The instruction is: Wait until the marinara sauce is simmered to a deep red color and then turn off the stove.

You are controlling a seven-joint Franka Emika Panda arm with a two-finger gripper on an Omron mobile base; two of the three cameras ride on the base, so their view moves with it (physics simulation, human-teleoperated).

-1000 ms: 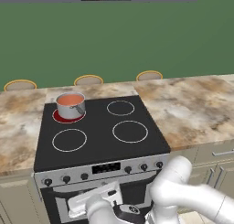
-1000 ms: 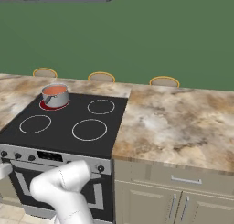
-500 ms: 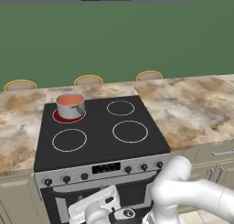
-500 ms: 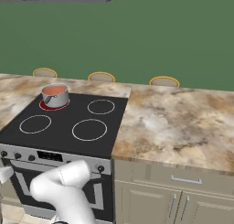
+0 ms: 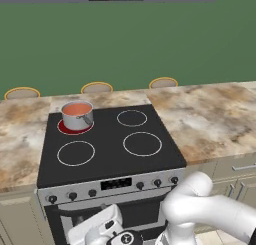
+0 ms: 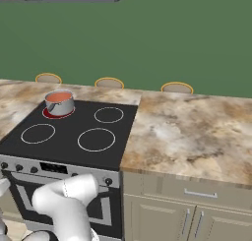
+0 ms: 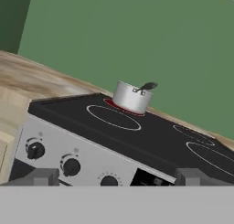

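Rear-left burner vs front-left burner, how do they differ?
The rear-left burner glows red; the front-left burner is dark inside its white ring. The rear-left one carries the saucepan of orange-red sauce; the front-left one is bare. Both sit on the same black cooktop.

Orange-red marinara sauce [image 5: 77, 109] on stove [image 5: 110, 144], rear-left burner, prob. lit.

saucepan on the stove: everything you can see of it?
The saucepan is small, round and shiny, steel by its look, with a short dark-tipped handle. It stands upright on the rear left burner of the stove, which glows red beneath it. Orange-red marinara sauce fills it as a smooth disc. Nothing else touches it.
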